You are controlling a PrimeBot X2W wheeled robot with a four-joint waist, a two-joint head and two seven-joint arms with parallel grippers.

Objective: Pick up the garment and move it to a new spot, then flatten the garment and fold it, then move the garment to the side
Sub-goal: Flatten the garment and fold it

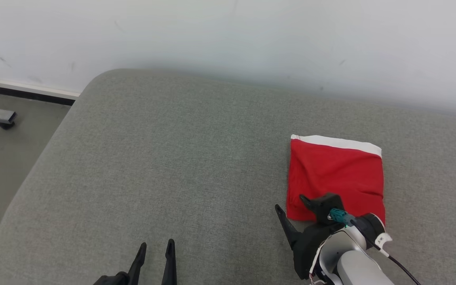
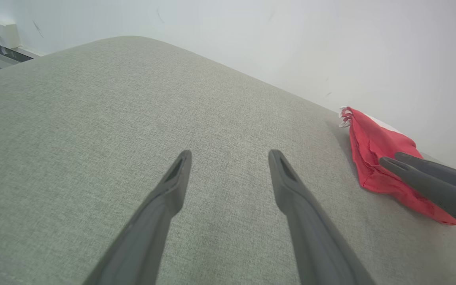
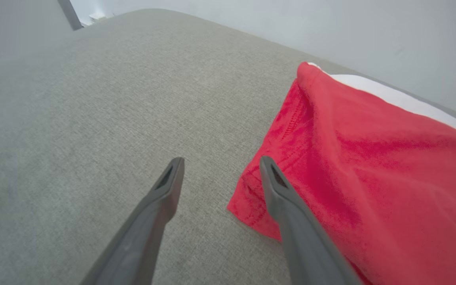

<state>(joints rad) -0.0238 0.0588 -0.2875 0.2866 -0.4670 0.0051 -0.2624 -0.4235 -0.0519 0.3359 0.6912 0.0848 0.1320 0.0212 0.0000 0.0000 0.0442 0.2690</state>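
Head view, folded red garment point(image 1: 337, 174) at 3 o'clock on grey surface point(image 1: 172, 158), right end effector point(image 1: 289, 201) apart at its 7 o'clock corner, left end effector point(image 1: 156, 244) at 6 o'clock, left wrist view, left end effector point(image 2: 230, 154) apart over bare surface, right wrist view, right end effector point(image 3: 221, 161) astride garment's corner.

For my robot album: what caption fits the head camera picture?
Open right gripper at the near corner of the folded red garment on a grey padded surface.
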